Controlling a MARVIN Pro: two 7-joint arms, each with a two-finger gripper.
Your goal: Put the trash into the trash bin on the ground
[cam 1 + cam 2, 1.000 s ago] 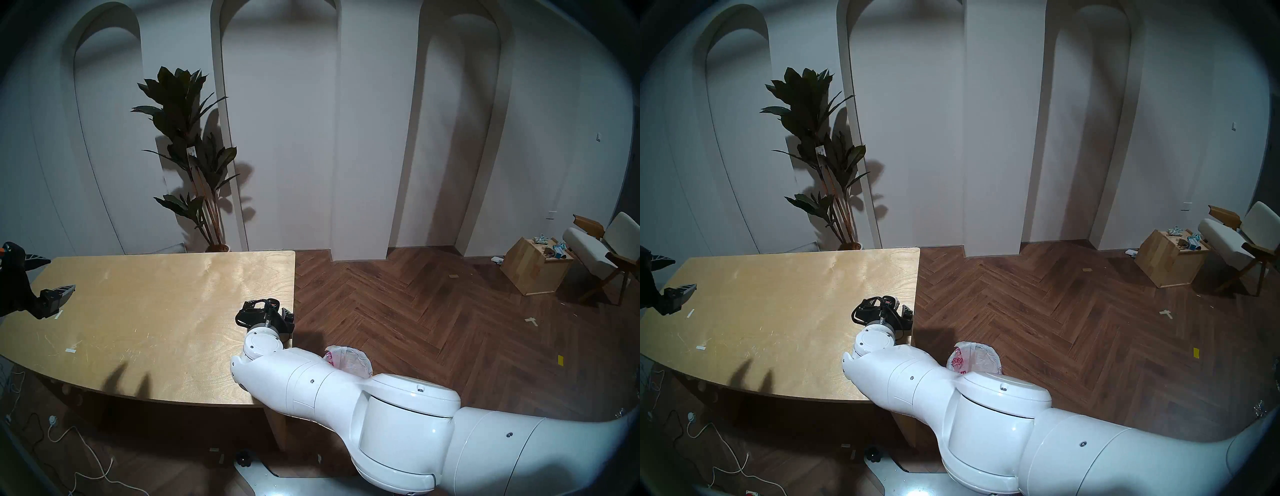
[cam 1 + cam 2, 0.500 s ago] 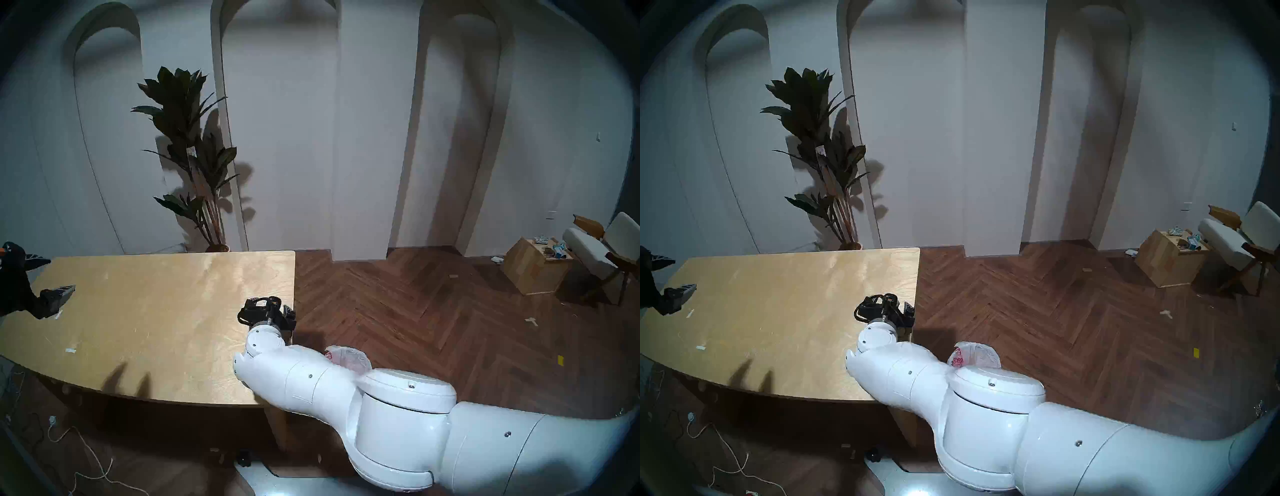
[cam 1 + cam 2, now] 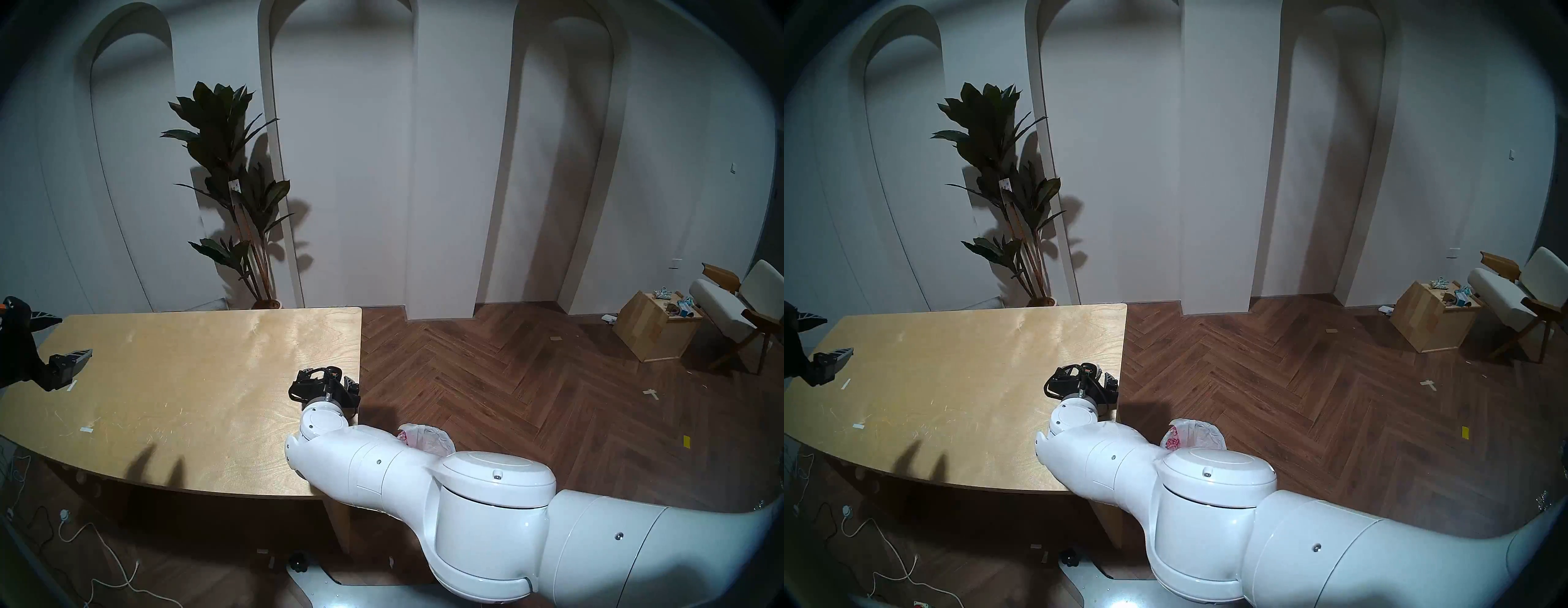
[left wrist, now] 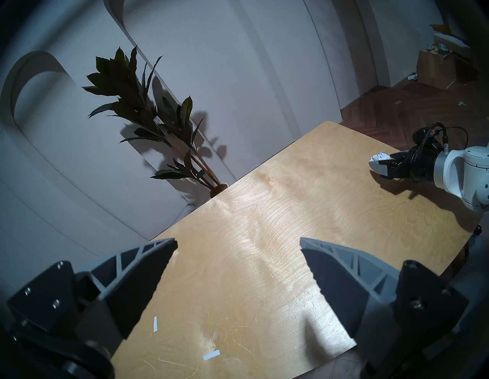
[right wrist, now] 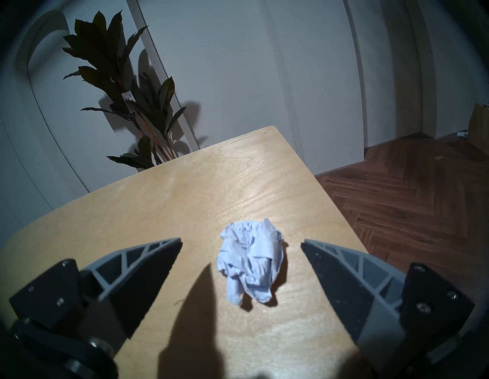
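From the head, our right gripper (image 3: 339,384) sits at the same height as half a second ago, beside the trash bin (image 3: 428,439) on the floor. Left wrist: left gripper (image 4: 238,244) spread, empty. Right wrist: fingers wide around the paper ball (image 5: 250,258) on the table's (image 5: 185,185) right edge

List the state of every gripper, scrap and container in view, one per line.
Right pincer: open, straddling the paper ball, not touching it.
Left pincer: open, empty.
Paper ball: crumpled, resting on the table.
Trash bin: upright on the floor, bag-lined, contents hidden.
Wooden box: open, cluttered.
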